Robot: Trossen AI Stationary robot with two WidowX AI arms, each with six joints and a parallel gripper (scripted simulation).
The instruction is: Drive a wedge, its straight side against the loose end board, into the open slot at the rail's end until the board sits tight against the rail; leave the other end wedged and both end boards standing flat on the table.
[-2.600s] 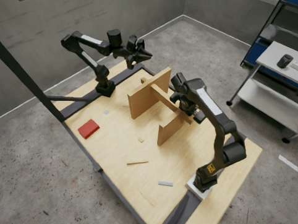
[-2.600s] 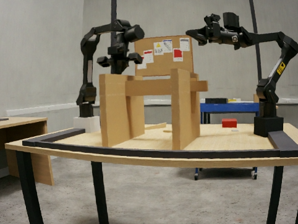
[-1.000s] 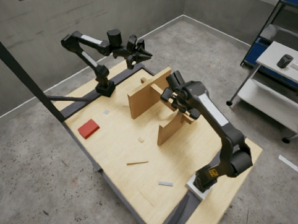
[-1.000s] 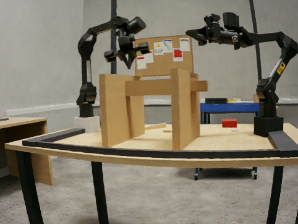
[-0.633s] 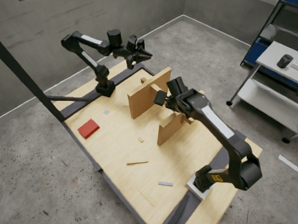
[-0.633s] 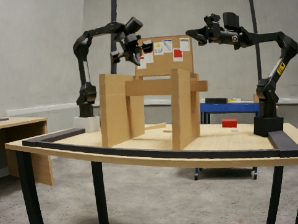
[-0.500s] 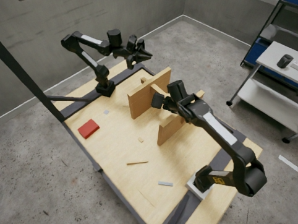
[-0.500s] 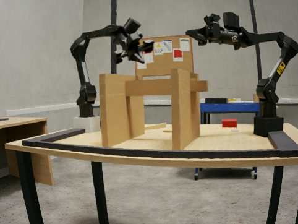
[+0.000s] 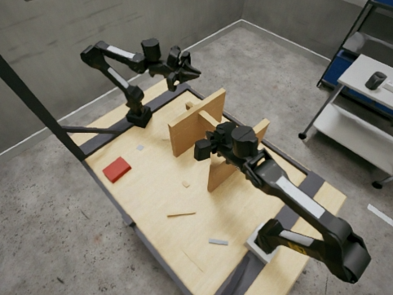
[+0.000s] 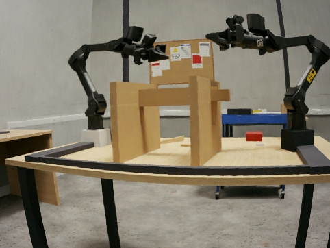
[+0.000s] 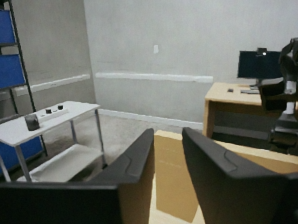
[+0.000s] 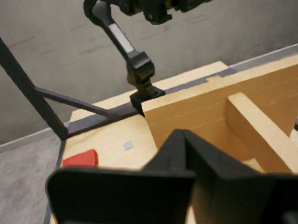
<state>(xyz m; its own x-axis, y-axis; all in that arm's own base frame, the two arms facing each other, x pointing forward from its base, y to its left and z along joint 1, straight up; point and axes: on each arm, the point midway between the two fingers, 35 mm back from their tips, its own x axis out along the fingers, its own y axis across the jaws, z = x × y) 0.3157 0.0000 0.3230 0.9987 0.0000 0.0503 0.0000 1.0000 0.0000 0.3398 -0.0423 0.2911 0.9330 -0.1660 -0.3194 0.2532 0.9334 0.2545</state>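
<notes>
Count: two robot arms (image 9: 303, 195) (image 10: 87, 72); two upright end boards (image 9: 196, 126) (image 10: 135, 120); one rail (image 9: 207, 118) (image 10: 164, 96); one red block (image 9: 117, 169) (image 10: 254, 136); one white trolley (image 9: 351, 136).

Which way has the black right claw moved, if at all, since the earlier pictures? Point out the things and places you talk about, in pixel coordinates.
Yes: in the exterior view, the claw (image 9: 209, 143) (image 10: 167, 57) (image 12: 183, 136) shifted picture-right, now overlapping the brown notice board (image 10: 181, 72).
</notes>
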